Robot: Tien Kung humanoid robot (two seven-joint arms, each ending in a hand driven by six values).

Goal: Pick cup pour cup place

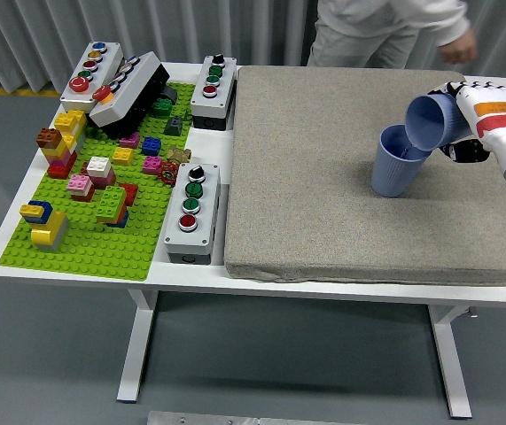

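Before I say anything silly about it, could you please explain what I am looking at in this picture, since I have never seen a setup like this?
This is one view from a camera high on a humanoid robot, looking down over its white table. The robot's right hand comes in from the right and grips a blue cup, tipped over with its mouth toward a second blue cup standing upright on a grey mat: a pouring pose. Its left arm is out of view. On the left lies a green baseplate covered with coloured toy bricks, with several grey button boxes around it. A person stands at the far side, touching nothing on the table.
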